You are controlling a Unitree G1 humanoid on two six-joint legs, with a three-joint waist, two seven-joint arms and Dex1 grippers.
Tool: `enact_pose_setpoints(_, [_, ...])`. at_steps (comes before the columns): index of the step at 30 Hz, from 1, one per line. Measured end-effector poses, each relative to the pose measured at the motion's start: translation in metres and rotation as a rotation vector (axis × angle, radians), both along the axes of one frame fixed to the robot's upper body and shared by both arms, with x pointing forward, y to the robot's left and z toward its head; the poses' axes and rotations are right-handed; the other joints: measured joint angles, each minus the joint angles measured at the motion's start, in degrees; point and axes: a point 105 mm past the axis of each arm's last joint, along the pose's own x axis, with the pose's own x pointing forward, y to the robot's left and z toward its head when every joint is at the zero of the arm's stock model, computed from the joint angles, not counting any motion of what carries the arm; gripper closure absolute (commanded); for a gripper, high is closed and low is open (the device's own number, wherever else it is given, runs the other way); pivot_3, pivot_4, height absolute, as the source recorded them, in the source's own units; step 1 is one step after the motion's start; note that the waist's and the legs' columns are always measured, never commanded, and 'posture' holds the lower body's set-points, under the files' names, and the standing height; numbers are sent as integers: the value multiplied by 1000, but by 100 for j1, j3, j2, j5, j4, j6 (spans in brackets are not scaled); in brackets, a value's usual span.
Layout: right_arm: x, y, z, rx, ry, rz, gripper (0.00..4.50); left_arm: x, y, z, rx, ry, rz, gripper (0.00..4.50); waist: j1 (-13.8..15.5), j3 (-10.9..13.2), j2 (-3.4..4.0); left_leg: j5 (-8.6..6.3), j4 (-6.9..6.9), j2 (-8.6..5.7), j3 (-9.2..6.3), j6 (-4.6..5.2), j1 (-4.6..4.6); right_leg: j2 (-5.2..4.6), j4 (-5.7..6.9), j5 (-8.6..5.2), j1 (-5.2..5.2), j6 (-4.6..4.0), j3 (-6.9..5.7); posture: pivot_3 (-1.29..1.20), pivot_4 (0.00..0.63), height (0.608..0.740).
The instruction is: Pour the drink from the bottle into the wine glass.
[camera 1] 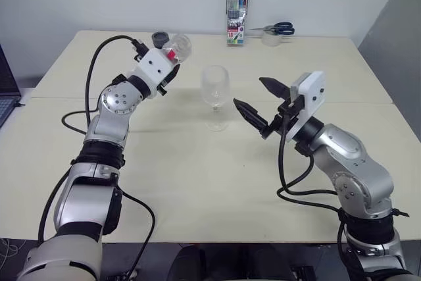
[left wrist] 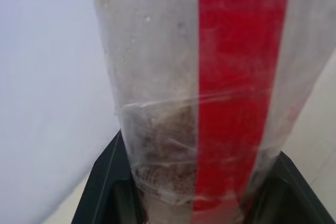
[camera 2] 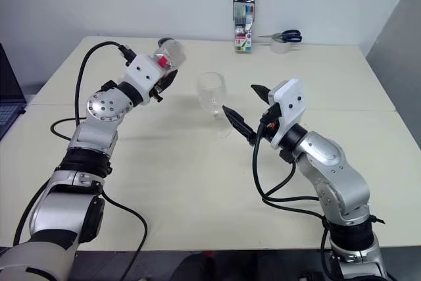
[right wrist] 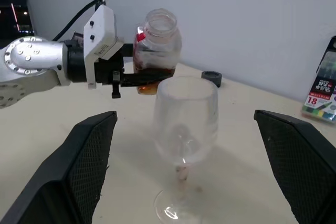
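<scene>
**Bottle held up beside the glass**

The left gripper [right wrist: 137, 80] is clamped on the uncapped bottle [right wrist: 156, 51], red label strip showing, held above the table [camera 1: 197, 182]. The drink [right wrist: 152, 74] sits low inside. The wine glass [camera 1: 215, 90] stands between the arms. The right gripper [camera 1: 258, 101] gapes wide, empty. A marker pack [camera 1: 237, 14] reads "18".

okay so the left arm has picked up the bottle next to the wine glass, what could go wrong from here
1. The wine glass stands free on the table; the open right end effector only flanks it, so a bump from the bottle could tip it.
2. The bottle is uncapped and held beside the glass, not over it, so tilting early would likely spill the drink on the table.
3. The left end effector grips low on the bottle, which might swing while tilting.
</scene>
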Motion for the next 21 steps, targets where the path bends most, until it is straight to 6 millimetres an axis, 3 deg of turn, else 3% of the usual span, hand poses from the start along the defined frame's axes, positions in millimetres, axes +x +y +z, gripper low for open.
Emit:
enact_pose_setpoints(7, [1,3,-12,-7,6,-1,0,3,-6,22,189,-78,-29,2763,-10,0,0,0,1,0,-1,0,1,1,3,0,-1,0,-1,0,150,740])
enact_pose_setpoints(16, [0,6,-14,7,-3,-13,0,7,-11,16,341,-86,-46,2763,-10,0,0,0,2,-1,-1,0,1,1,6,0,-2,0,-2,0,150,740])
enact_pose_setpoints(21, [-1,11,-17,11,6,-8,0,7,-19,27,447,-156,-59,2763,-9,0,0,0,3,-1,0,0,1,0,8,0,-2,0,-1,0,150,740])
